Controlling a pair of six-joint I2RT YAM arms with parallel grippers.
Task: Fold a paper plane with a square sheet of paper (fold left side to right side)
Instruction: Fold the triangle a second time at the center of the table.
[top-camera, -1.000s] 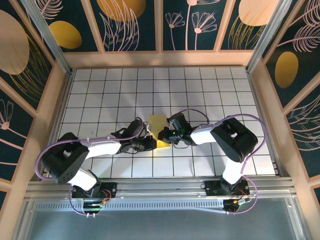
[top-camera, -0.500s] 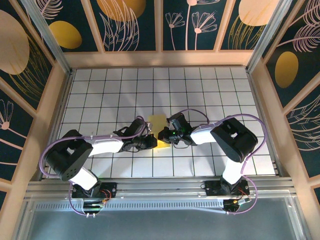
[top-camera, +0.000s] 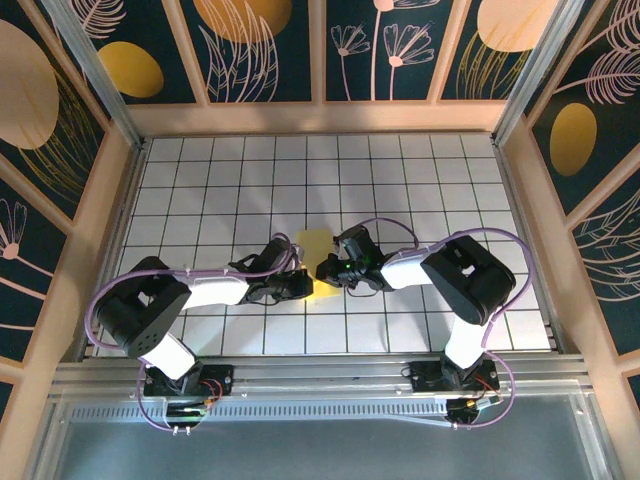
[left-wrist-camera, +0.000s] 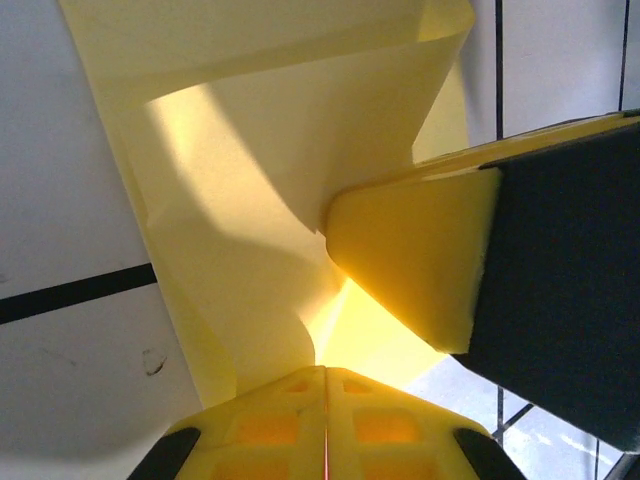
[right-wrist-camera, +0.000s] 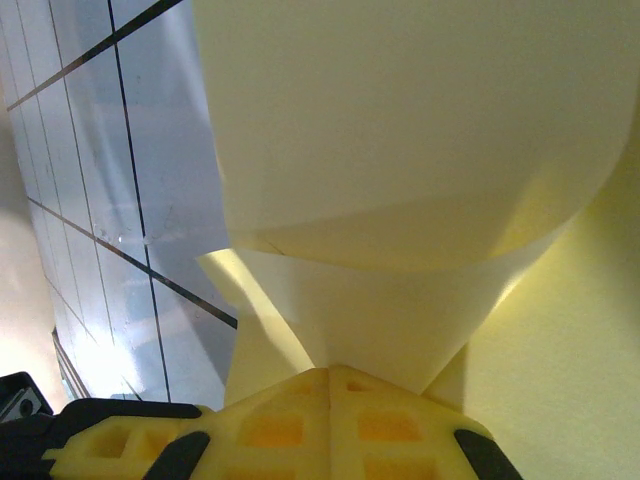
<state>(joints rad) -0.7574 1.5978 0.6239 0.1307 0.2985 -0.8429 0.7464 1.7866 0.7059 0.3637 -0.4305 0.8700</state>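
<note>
At the left of the top view, the left arm (top-camera: 200, 293) lies low across the white gridded table top (top-camera: 420, 180). It reaches right toward the middle of the near rows. Its left gripper (top-camera: 303, 286) meets the lower left edge of the pale-yellow sheet of paper (top-camera: 313, 243). The sheet sits near the table's centre, between the two wrists. Its upper part is a paler flap and a brighter yellow strip shows lower down, by the fingers.

In the left wrist view, the paper (left-wrist-camera: 250, 200) rises in curved, partly lifted folds and narrows to a point. There the left gripper (left-wrist-camera: 325, 372) has its yellow jaws drawn together, pinching the sheet at the seam. A yellow fingertip on a dark body comes in from the right and presses against the same fold.

Just right of the sheet in the top view, the right gripper (top-camera: 325, 268) touches the paper's right edge, close beside the left one. The right arm (top-camera: 465, 275) bends back toward its base at the near rail. In the right wrist view, the right gripper (right-wrist-camera: 330, 372) is likewise clamped on the paper (right-wrist-camera: 420, 150). The paper bulges upward in a broad pale curve over the grid lines.

Dark walls with golden ovals (top-camera: 270, 50) enclose the table.
</note>
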